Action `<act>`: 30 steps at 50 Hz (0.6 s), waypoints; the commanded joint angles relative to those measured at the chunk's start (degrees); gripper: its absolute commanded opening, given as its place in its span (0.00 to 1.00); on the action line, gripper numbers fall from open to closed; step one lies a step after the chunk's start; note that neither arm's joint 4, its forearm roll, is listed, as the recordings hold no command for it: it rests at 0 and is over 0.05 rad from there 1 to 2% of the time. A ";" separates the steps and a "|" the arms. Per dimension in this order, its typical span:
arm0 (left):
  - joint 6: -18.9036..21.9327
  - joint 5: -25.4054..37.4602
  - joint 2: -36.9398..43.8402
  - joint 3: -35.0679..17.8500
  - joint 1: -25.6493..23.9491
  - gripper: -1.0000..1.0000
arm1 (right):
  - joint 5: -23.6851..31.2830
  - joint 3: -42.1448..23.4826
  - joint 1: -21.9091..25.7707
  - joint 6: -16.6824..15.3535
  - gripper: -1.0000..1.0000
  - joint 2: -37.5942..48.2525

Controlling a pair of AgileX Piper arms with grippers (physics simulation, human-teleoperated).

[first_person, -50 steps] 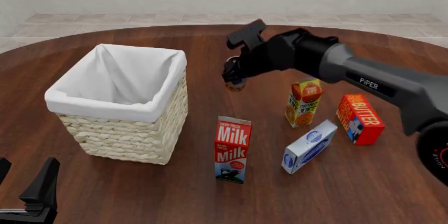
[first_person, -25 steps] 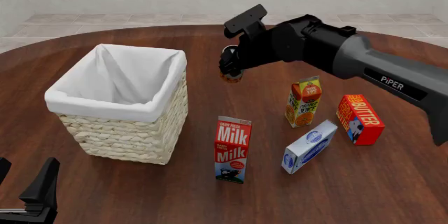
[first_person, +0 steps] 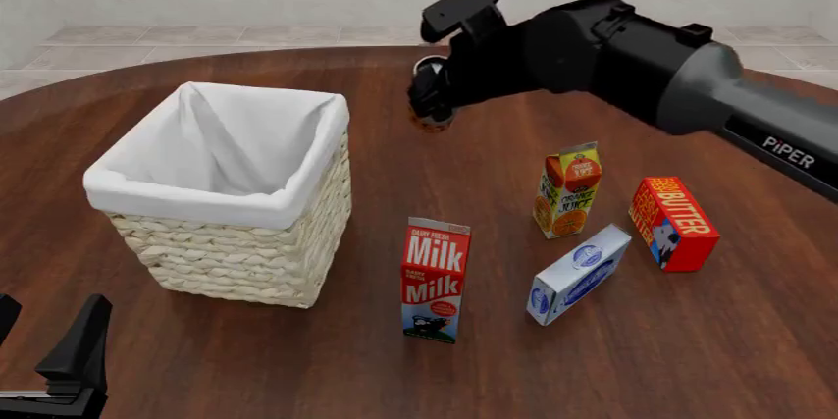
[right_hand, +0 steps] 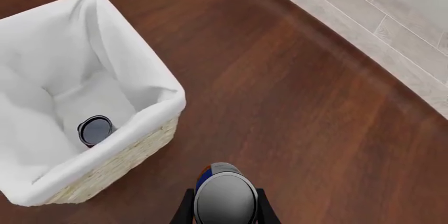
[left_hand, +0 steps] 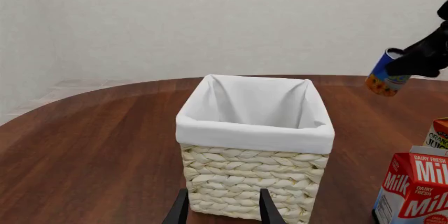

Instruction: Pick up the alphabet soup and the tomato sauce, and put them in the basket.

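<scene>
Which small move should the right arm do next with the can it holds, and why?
Probably carry it sideways toward the basket. The right gripper is shut on the alphabet soup, which hangs above the table, beside the basket, not over its opening. Another can lies inside already.

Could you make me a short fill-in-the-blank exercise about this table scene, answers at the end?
1. The right gripper is shut on the ____ can, held above the table.
2. A can already lies inside the ____.
3. The carton standing nearest the basket is labelled ____.
4. The left gripper is open and holds ____.

Answers: alphabet soup; basket; milk; nothing
</scene>
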 commanded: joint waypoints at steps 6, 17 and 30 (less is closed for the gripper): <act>0.00 0.00 0.00 0.00 0.00 1.00 | 1.61 -3.51 1.35 0.61 0.00 -2.59; 0.00 0.00 0.00 0.00 0.00 1.00 | 3.50 -6.28 2.00 -0.45 0.00 -2.82; 0.00 0.00 0.00 0.00 0.00 1.00 | 5.04 -9.09 3.40 -1.38 0.00 -2.79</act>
